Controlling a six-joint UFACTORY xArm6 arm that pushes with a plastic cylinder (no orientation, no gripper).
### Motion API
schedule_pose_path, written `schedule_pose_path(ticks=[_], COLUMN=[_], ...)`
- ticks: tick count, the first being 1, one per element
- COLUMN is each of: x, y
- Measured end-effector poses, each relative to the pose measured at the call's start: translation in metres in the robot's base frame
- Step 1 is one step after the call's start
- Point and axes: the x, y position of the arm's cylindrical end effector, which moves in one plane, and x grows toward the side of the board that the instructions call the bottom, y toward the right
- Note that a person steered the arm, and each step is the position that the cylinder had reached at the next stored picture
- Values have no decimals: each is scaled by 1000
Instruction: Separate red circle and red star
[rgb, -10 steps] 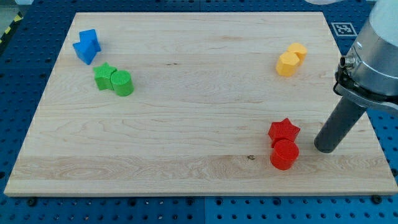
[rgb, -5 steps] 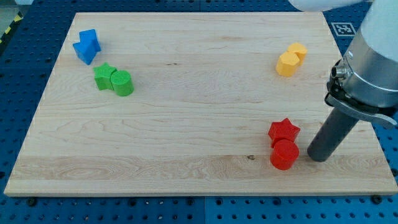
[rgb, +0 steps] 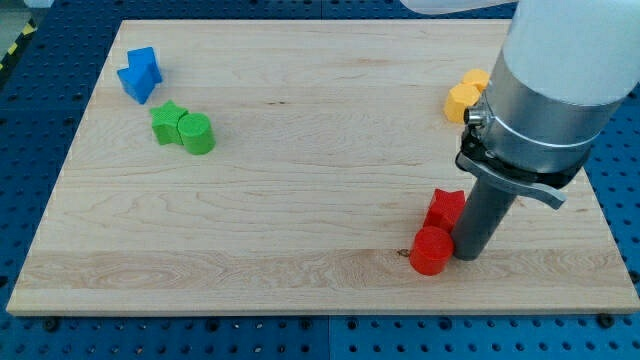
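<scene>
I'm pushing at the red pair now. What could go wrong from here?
My tip is pressed against the right side of the red circle, and the red star sits just above it, apparently still touching it. The star may drag along with the circle instead of separating. The rod hides part of the star, so contact there cannot be judged. The circle is also near the board's bottom edge.

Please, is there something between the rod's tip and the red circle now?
No. In the camera view my tip stands directly against the view's right side of the red circle, with no visible gap. The red star lies just above, toward the view's top.
</scene>
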Motion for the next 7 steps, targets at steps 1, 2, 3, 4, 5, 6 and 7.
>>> schedule_pose_path(ticks=[1,2,3,4,5,6,7], x=[1,9,10,11,-3,-3,-3], y=[-7,-7,-9,-10,-11,-17,-26])
